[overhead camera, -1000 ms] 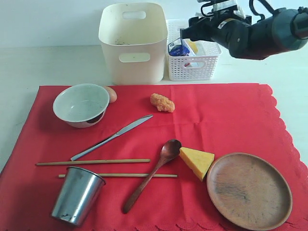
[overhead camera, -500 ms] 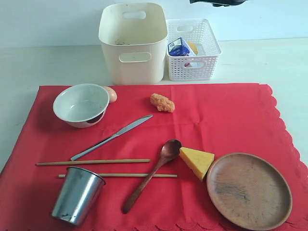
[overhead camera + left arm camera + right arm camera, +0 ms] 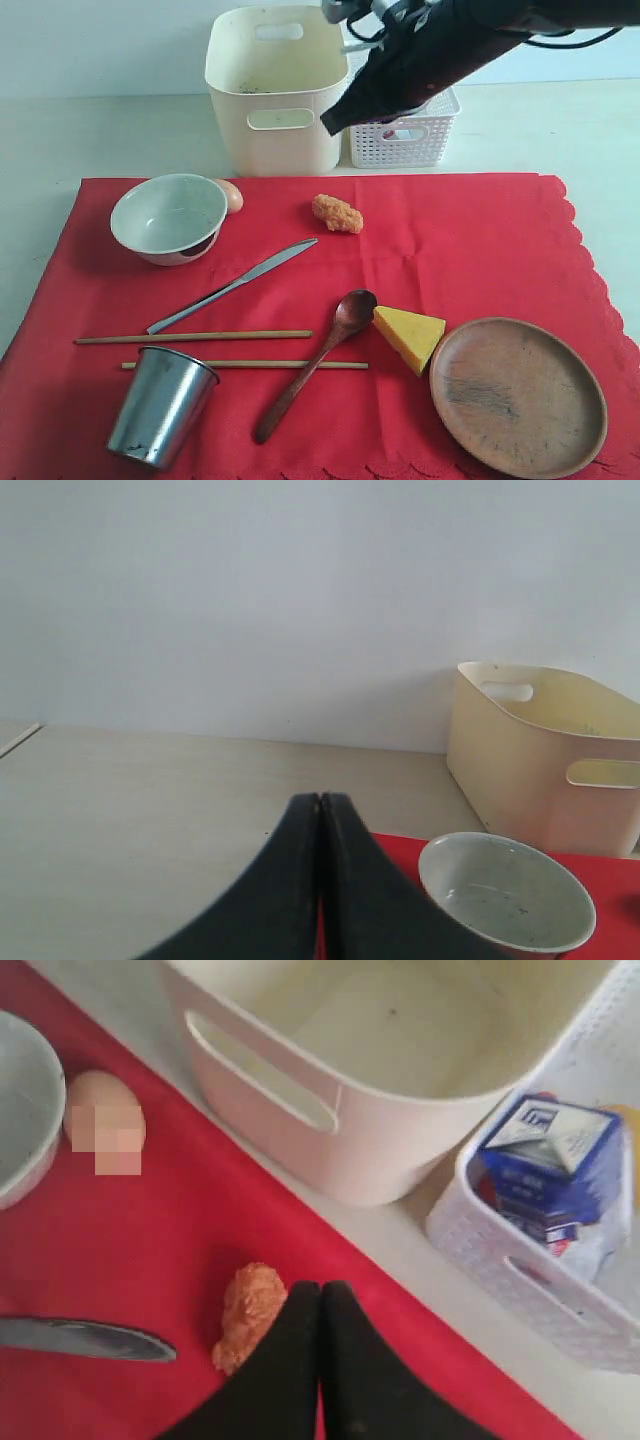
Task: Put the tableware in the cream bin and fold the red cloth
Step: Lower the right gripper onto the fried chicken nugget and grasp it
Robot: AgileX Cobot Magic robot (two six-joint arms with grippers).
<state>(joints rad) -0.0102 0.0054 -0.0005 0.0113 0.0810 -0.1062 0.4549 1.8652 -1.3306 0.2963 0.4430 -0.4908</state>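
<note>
Pale bench (image 3: 100,140), white wall (image 3: 250,600); one scalloped red fabric cloth (image 3: 470,250) bears two thin wooden chopsticks (image 3: 190,337), one steel cup (image 3: 160,405). Left fingers (image 3: 290,880) and right fingers (image 3: 285,1360) pressed together.

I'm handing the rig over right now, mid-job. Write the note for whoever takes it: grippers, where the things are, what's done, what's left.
Left gripper: shut, empty, facing the bowl.
Right gripper: shut, empty, in the air in front of the cream bin and white basket.
On the red cloth, spread flat: bowl, knife, chopsticks, steel cup, spoon, wooden plate; also egg, fried piece, cheese wedge.
Done: no tableware shows in the bin.
Left: bin all the tableware, clear the food, fold the cloth.
</note>
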